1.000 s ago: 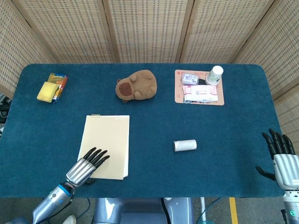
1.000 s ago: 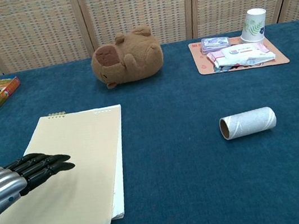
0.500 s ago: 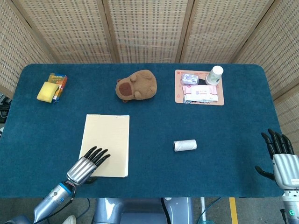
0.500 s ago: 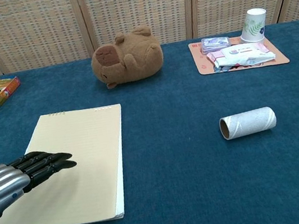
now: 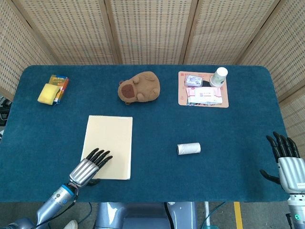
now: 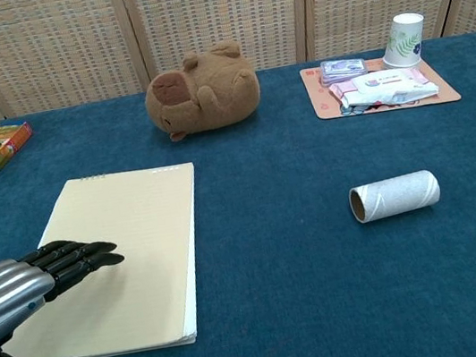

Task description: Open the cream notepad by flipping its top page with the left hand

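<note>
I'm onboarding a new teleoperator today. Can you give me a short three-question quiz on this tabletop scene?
1. True or false: the cream notepad lies closed and flat on the blue table.
2. Which hand has its fingers over the notepad? A) left hand B) right hand C) neither
3. Fill in: the grey cardboard tube lies on its ____, apart from both hands.

Key
1. True.
2. A. The left hand's fingers are stretched out over the notepad's near left part; the right hand is open at the table's right edge.
3. side

Blue table point(image 5: 238, 124): notepad point(image 5: 108, 143), plush point(image 5: 139, 87), roll point(image 5: 188, 149), mat point(image 5: 181, 100).
</note>
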